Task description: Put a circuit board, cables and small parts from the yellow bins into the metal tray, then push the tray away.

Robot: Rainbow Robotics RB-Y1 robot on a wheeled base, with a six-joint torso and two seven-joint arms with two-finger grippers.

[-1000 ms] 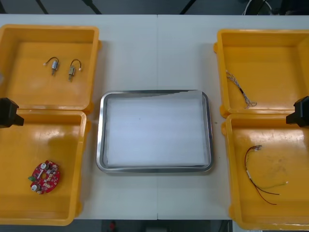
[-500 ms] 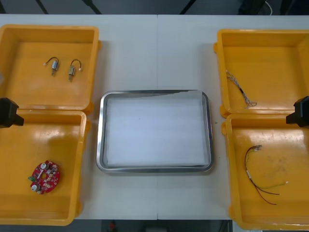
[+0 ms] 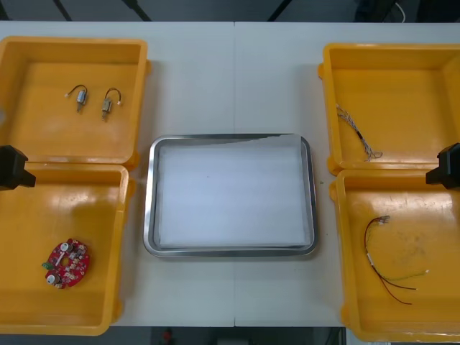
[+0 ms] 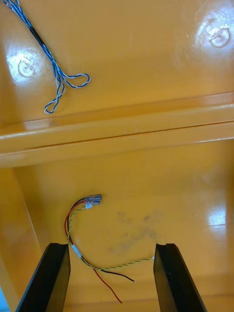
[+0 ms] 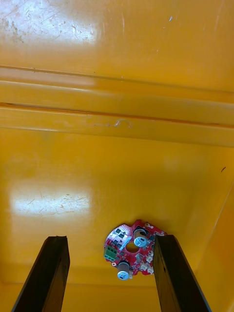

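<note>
Front: tray (image 3: pixel 149 194), parted left pincer (image 5: pixel 109 239), parted right pincer (image 4: pixel 111 245)

yellow bins (image 3: pixel 72 144), red circuit board (image 3: pixel 67 263)

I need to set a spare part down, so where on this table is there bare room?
The metal tray is bare inside. Bare table lies beyond it, between the far yellow bins, and a narrower strip lies before it. Crowded: both sides, taken by bins, with the open left gripper and right gripper over the near ones.
</note>
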